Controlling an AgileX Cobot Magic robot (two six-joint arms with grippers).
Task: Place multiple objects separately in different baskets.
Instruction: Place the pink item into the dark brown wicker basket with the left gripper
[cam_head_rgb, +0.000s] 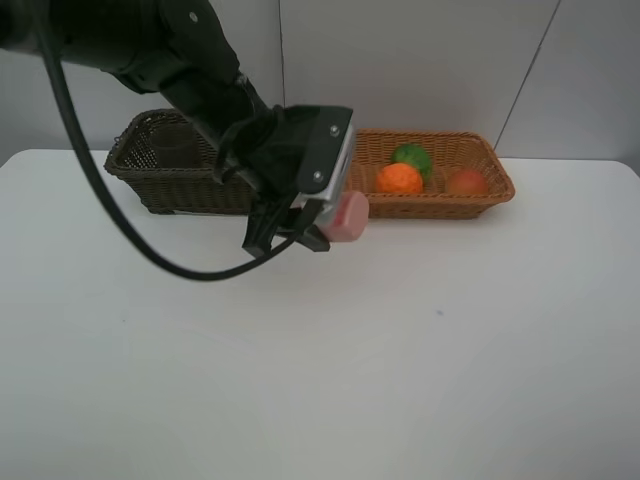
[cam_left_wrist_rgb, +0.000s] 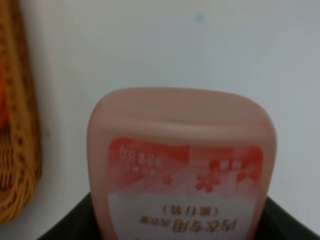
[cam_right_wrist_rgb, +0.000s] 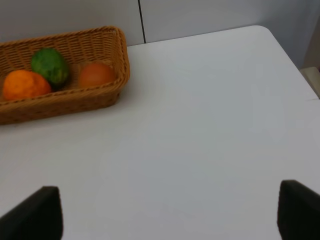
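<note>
Holding the pink bottle (cam_head_rgb: 349, 216) tight in the left gripper (cam_head_rgb: 300, 232), lifted up over the white table (cam_head_rgb: 400, 380). In the left wrist view, pink bottle with its red label (cam_left_wrist_rgb: 182, 165) sticking out between the dark jaws, filling most of the picture. Carrying step, then: bottle picked up, not yet dropped in a basket. Just behind the gripper and off to its side, the dark brown basket (cam_head_rgb: 170, 165), with something see-through inside, maybe the cup, too dim to tell. On the other side, close by, the light basket (cam_head_rgb: 470, 195) with the orange (cam_head_rgb: 399, 179), the green fruit (cam_head_rgb: 411, 157) and the red-orange fruit (cam_head_rgb: 465, 181) already inside. Fruits together there, so probably the dark basket for the bottle. Next: swing back over the dark basket, go down a little, then let go gently so no tipping on the rim. Right gripper (cam_right_wrist_rgb: 170, 212) wide apart, holding nothing, waiting over bare table well away from the light basket.
</note>
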